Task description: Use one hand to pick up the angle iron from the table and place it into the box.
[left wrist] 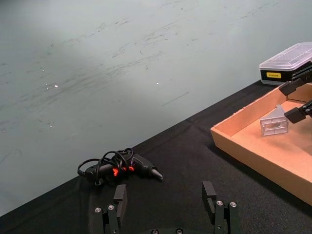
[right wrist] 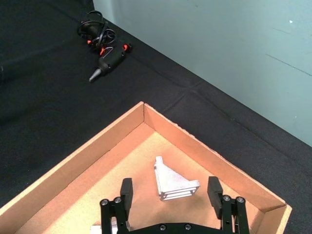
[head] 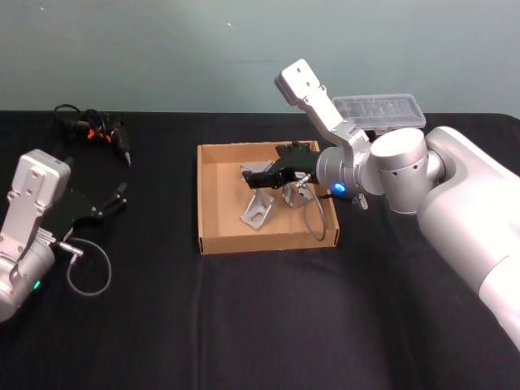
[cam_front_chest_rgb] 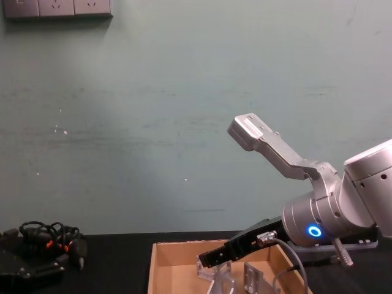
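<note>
Head view shows the right gripper [head: 262,179] reaching from the right side over the box [head: 213,242], a shallow tan cardboard tray on the black table [head: 244,325]. Its jaws stand spread, with nothing between them. In the right wrist view the two black fingers [right wrist: 126,191] sit apart on either side of one angle iron [right wrist: 171,181], which lies below them on the cardboard floor near the tray's far corner, untouched by either finger. The head view shows that grey metal bracket [head: 257,210] leaning on the tray floor just under the fingertips, and a second angle iron [head: 294,193] beside it, partly hidden by the arm and its cable.

The left gripper [head: 114,201] hangs just above the table well left of the box, idle; the left wrist view shows its jaws spread too, holding nothing.

A black glue gun with a tangled cord [head: 97,132] lies at the table's back left. A small black case with a clear lid [head: 382,110] sits behind the box, at the back right.
</note>
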You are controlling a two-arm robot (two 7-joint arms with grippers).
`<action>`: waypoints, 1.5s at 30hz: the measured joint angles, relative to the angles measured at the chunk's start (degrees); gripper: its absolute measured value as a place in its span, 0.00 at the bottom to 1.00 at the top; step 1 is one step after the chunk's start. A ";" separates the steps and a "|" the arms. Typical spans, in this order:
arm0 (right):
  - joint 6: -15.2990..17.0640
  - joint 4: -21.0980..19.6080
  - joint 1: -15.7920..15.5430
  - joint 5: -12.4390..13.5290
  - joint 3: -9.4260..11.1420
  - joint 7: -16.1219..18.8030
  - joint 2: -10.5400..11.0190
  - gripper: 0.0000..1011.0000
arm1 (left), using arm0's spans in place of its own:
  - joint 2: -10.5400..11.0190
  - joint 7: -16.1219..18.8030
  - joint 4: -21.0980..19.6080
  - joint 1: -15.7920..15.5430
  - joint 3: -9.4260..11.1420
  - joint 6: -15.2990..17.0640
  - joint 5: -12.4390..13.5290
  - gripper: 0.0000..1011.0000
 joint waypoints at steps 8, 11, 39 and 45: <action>-0.11 -3.11 -1.62 -0.39 0.65 -0.58 0.78 0.99 | 0.00 0.00 0.00 0.00 0.00 0.00 0.00 1.00; 0.00 -6.52 -3.39 -0.82 1.37 -1.51 1.64 0.99 | 0.00 0.00 0.00 0.00 0.00 0.00 0.00 1.00; -0.69 -40.45 -28.65 -3.83 11.20 -13.29 10.50 0.99 | 0.00 0.00 0.00 0.00 0.00 0.00 0.00 1.00; -0.78 -40.58 -28.85 -3.88 11.36 -13.39 10.44 0.99 | 0.00 0.00 0.00 0.00 0.00 0.00 0.00 1.00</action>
